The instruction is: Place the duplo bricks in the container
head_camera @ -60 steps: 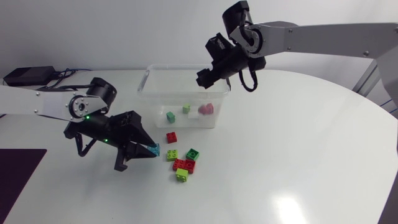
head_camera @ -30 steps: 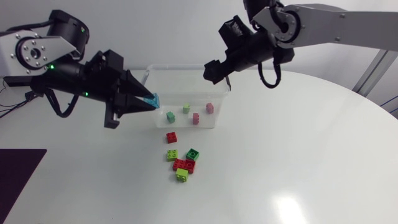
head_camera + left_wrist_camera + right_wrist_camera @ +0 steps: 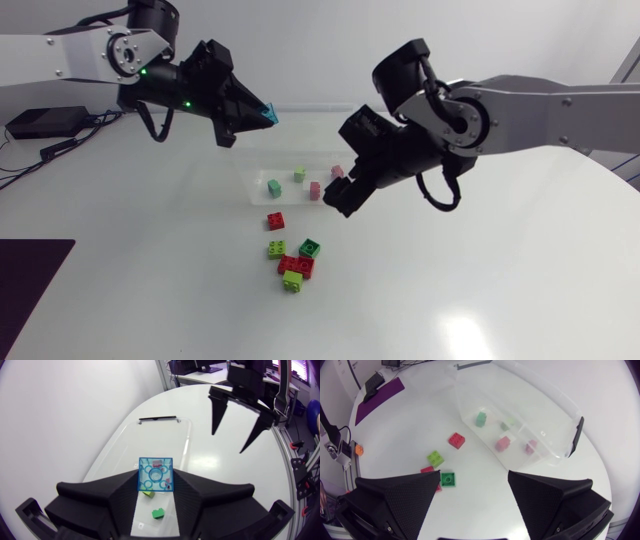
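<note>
A blue brick is gripped from two sides between the fingertips of the left hand, which is held high above the far left part of the clear container. Four small bricks are seen inside the container: a green one, a pale green one and two pink ones. The right hand is spread wide with nothing between its fingers, and is held high by the container's near right corner, so that part of the container is hidden by it and its arm in the head view. In the left wrist view, the right hand's two fingers are seen hanging ahead of the left hand, beyond the container. On the white surface, in front of the container, a red brick, a lime brick, a dark green brick, a red double brick and a second lime brick are left lying close together. A dark mat is laid at the surface's left edge, and a black box with cables at its far left. Compared with half a second ago, the left hand and its brick have been carried higher and further over the container, while the right hand has been brought down from the far right rim to the near side; the bricks have not been shifted.
</note>
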Motion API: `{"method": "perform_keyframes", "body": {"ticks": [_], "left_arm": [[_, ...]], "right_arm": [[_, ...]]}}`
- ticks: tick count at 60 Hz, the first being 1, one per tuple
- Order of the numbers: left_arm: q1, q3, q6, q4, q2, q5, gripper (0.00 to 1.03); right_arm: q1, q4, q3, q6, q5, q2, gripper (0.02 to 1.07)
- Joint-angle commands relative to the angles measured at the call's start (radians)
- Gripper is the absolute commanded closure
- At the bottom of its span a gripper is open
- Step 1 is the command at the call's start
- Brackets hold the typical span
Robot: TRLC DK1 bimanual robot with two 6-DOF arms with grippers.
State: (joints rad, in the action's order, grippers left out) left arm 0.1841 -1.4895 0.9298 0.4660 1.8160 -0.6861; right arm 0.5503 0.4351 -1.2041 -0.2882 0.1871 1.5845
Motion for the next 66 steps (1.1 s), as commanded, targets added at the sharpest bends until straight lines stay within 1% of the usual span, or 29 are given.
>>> {"method": "perform_keyframes", "body": {"ticks": [1, 14, 21, 26, 28, 31, 32, 33, 36, 37, 38, 40, 42, 53, 66], "left_arm": [[-0.008, -0.083, -0.048, -0.023, 0.08, 0.011, 0.76], [-0.006, -0.212, -0.092, -0.049, 0.206, 0.057, 0.75], [0.006, -0.249, -0.094, -0.05, 0.256, 0.085, 0.75], [0.011, -0.27, -0.095, -0.05, 0.284, 0.099, 0.72], [0.015, -0.276, -0.097, -0.05, 0.292, 0.105, 0.68], [0.017, -0.281, -0.1, -0.05, 0.296, 0.108, 0.55], [0.017, -0.281, -0.101, -0.05, 0.296, 0.111, 0.48], [0.017, -0.281, -0.103, -0.052, 0.296, 0.111, 0.44], [0.017, -0.285, -0.106, -0.052, 0.296, 0.111, 0.22], [0.017, -0.285, -0.106, -0.052, 0.296, 0.111, 0.2], [0.017, -0.287, -0.108, -0.052, 0.296, 0.111, 0.15], [0.017, -0.287, -0.109, -0.05, 0.295, 0.111, 0.09], [0.017, -0.287, -0.111, -0.052, 0.29, 0.111, 0.06], [0.011, -0.264, -0.117, -0.05, 0.235, 0.111, 0.05], [0.006, -0.169, -0.117, -0.05, 0.109, 0.106, 0.05]], "right_arm": [[0.017, -0.007, 0.048, -0.011, 0.006, -0.015, 0.09], [0.048, -0.019, 0.084, -0.014, 0.006, 0.029, 0.09], [0.062, -0.019, 0.089, -0.017, 0.006, 0.065, 0.09], [0.069, -0.021, 0.09, -0.022, 0.008, 0.095, 0.09], [0.069, -0.022, 0.092, -0.023, 0.008, 0.103, 0.09], [0.076, -0.024, 0.092, -0.025, 0.009, 0.118, 0.09], [0.077, -0.024, 0.092, -0.025, 0.009, 0.124, 0.09], [0.077, -0.026, 0.09, -0.025, 0.009, 0.129, 0.09], [0.08, -0.029, 0.086, -0.028, 0.009, 0.147, 0.09], [0.08, -0.029, 0.083, -0.031, 0.009, 0.155, 0.09], [0.08, -0.029, 0.081, -0.031, 0.009, 0.16, 0.09], [0.08, -0.03, 0.074, -0.032, 0.008, 0.177, 0.09], [0.08, -0.03, 0.064, -0.032, 0.008, 0.19, 0.09], [0.089, -0.024, 0.011, -0.035, -0.003, 0.258, 0.09], [0.105, -0.01, -0.055, -0.035, -0.015, 0.321, 0.09]]}}
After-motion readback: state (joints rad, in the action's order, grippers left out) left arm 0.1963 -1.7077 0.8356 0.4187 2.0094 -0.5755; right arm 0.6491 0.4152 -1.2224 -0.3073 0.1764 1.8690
